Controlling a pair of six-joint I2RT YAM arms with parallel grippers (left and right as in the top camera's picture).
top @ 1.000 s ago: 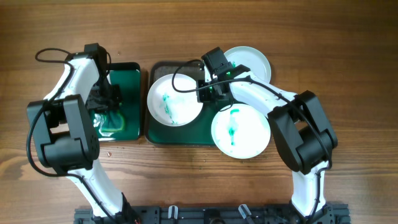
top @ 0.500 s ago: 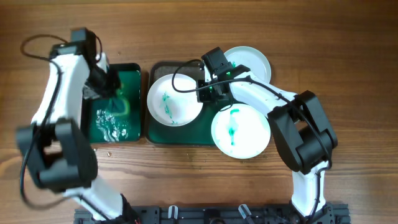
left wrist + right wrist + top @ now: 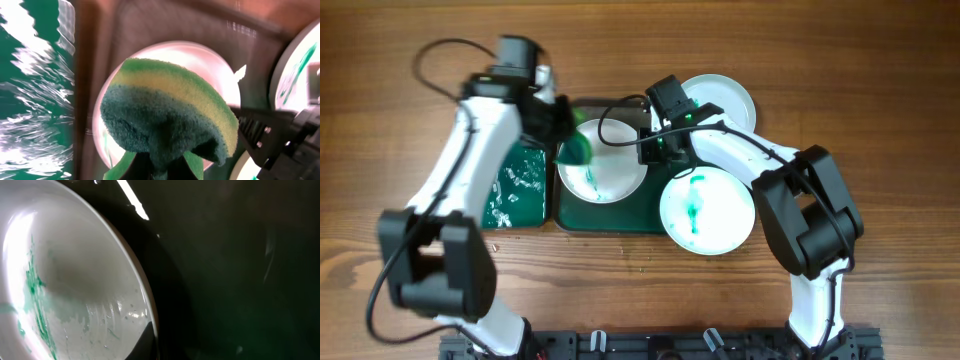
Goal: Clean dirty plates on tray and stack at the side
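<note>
White plate [image 3: 605, 172], green-smeared, under left end effector [image 3: 570, 140] — clenched on sponge [image 3: 165, 115], moved here from tub [image 3: 515, 190]. Right end effector [image 3: 663, 148] at plate rim — closed on it.

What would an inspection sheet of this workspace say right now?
Surface: wooden table.
Job's things: green-smeared white plate on the tray; second smeared plate overlapping the tray's right edge; third plate beyond it; water tub left of the tray.
Clutter: nothing seen.
End effectors: left end effector holds a green sponge over the tray plate; right end effector at that plate's rim, closed on it.
Cables: black cable loops on both arms.
Surroundings: black frame along the table's near edge.
</note>
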